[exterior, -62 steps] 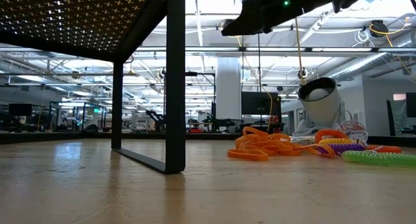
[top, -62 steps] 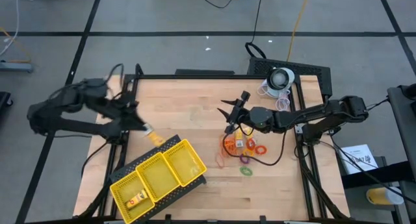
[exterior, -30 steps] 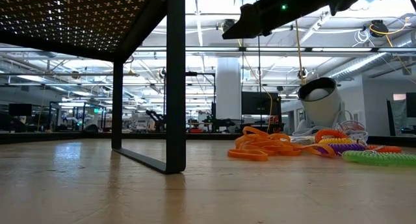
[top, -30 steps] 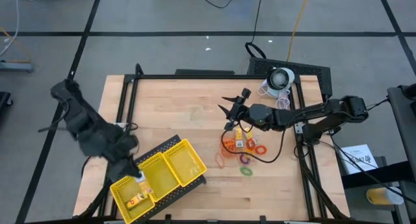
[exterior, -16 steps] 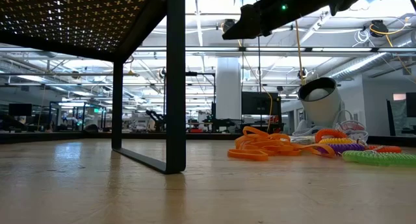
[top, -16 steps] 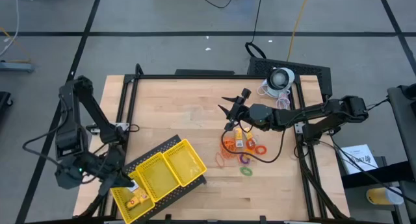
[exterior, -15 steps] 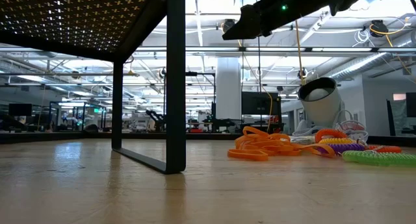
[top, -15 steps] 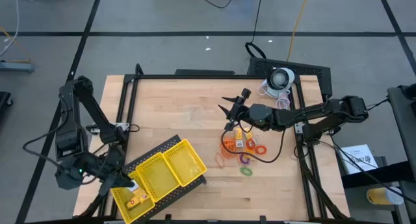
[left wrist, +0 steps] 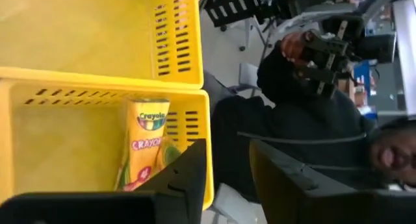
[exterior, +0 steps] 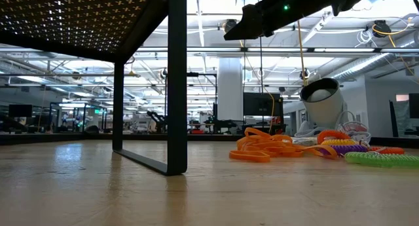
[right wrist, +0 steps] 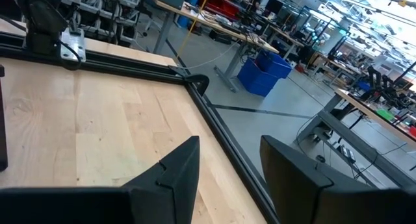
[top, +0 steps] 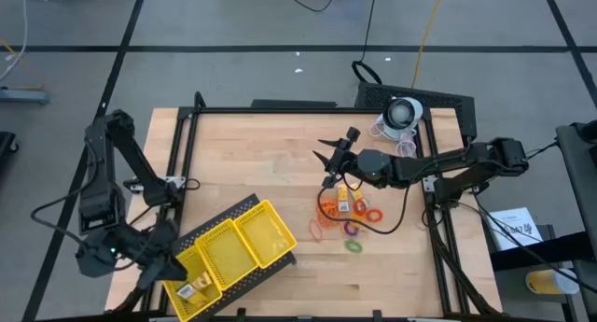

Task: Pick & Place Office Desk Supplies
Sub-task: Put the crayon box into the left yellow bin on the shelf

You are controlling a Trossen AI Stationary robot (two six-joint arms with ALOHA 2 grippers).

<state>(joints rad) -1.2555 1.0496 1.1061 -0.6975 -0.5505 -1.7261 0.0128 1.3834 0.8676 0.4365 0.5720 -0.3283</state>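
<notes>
The office desk supplies (top: 345, 210), orange bands, coloured rings and small yellow pieces, lie in a heap on the wooden table right of centre. In the low view they show as orange loops (exterior: 262, 147) and a green coil (exterior: 380, 159). My right gripper (top: 325, 158) hovers open just beyond the heap, nothing between its fingers (right wrist: 169, 178). My left gripper (top: 173, 266) hangs open over the left end of the yellow three-compartment tray (top: 270, 231). That end compartment (left wrist: 39, 126) holds a Crayola box (left wrist: 146, 143).
The tray sits tilted on a black stand (exterior: 177, 82) at the near left. A white round device (top: 403, 112) with cables stands at the far right corner. A black frame (top: 280, 109) borders the table. A person in dark clothing (left wrist: 292, 120) shows beyond the tray.
My left arm has swung toward the table's near left corner, and its gripper has come down from the tray's far side to its left end compartment. A small pale piece that showed at its fingertips now lies beside the crayon box. My right arm has kept still.
</notes>
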